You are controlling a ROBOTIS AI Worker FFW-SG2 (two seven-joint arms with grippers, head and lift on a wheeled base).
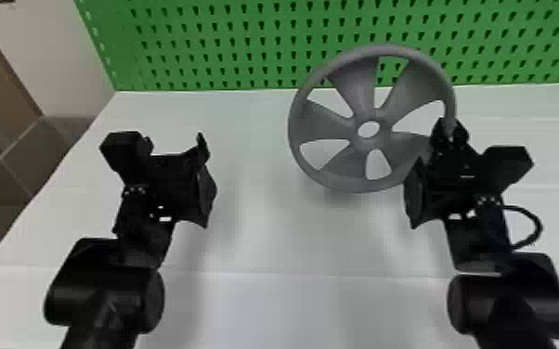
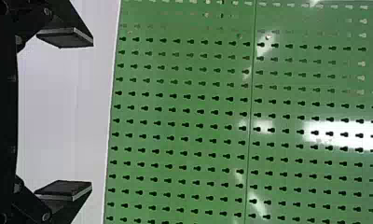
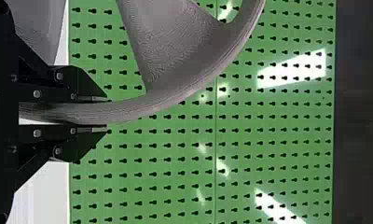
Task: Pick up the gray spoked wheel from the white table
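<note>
The gray spoked wheel (image 1: pixel 364 160) stands tilted upright above the white table (image 1: pixel 264 241), its face toward me. My right gripper (image 1: pixel 450 132) is shut on the rim at the wheel's right side. In the right wrist view the rim of the wheel (image 3: pixel 175 93) runs between the two fingers of the right gripper (image 3: pixel 93 113), which press on both its sides. Well to the left of the wheel, my left gripper (image 1: pixel 204 178) is above the table with nothing held. The left wrist view has the left gripper (image 2: pixel 65 114) with its fingers wide apart.
A green pegboard (image 1: pixel 227 46) rises along the table's back edge, behind the wheel. The table's left edge slants down toward a brown and gray floor area at the far left. A shadow lies under the wheel's lower rim.
</note>
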